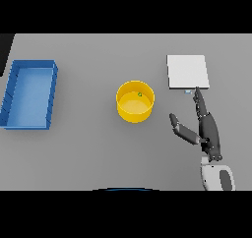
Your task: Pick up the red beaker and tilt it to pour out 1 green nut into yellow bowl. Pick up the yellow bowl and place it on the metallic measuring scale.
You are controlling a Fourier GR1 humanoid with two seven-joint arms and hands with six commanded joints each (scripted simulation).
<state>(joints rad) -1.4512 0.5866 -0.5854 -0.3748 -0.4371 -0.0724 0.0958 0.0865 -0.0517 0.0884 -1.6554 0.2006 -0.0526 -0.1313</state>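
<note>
ok so the yellow bowl (135, 102) sits mid-table, to the left of my right hand (206, 128) and a bit further out from me. There's a small green nut (140, 94) already in it near the far rim, so looks to me like the pour part is done and the bowl lift is what's left. No red beaker in view btw.

Right hand is the only one showing, comes in from the lower right, so it's the nearer one by default; left hand isn't visible at all. Hand is flat open, fingers straight and pointing away from me, tips just about at the near edge of the metallic measuring scale (187, 71), the pale square plate. Thumb sticks out to the left, toward the bowl. Holding nothing, clear gap between thumb and bowl.

So imo next move = slide left to the bowl's right side, grab the rim, then carry it right and away onto the scale. Blue tray (12, 97) on the far left is irrelevant.
</note>
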